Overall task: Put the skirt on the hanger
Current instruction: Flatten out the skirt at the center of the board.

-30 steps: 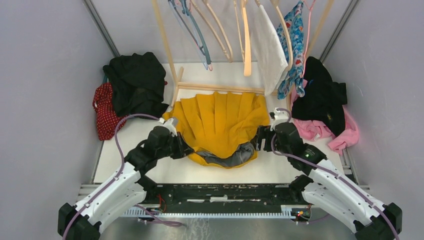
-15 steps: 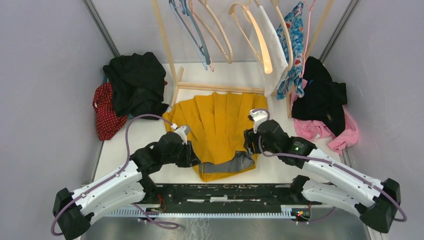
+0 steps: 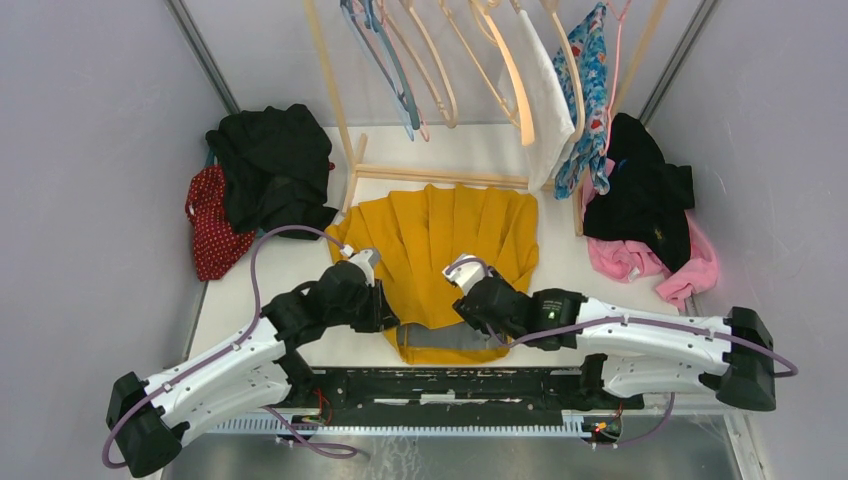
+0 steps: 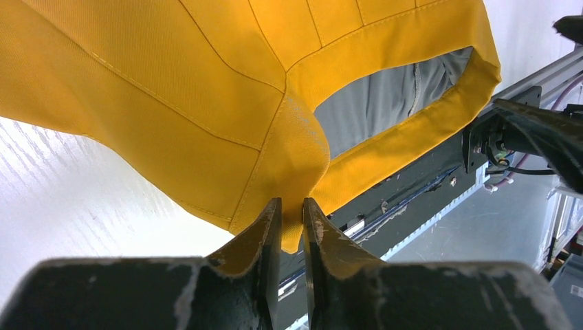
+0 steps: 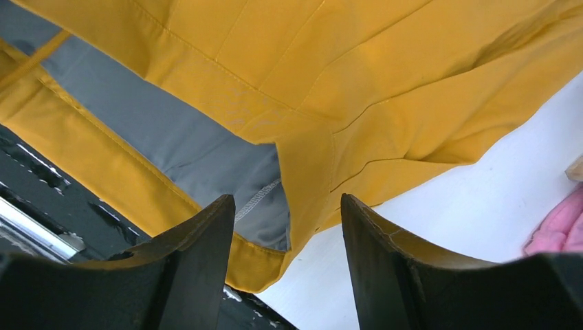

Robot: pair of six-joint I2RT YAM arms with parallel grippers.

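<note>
The left tool (image 4: pixel 290 213) is clenched to a thin slit on a waistband fold of the yellow skirt (image 3: pixel 450 235). The right tool (image 5: pixel 287 206) stands released, fingers wide, with the waistband just beyond them. The skirt lies mid-worktop (image 3: pixel 565 265), waistband toward 6 o'clock. A black heap (image 3: pixel 270 165) sits at 10 o'clock and pink cloth (image 3: pixel 690 270) at 3. Only the top view shows the hangers (image 3: pixel 430 70) at 12 o'clock; the wrist views show the grey lining (image 4: pixel 385 103) up close.
</note>
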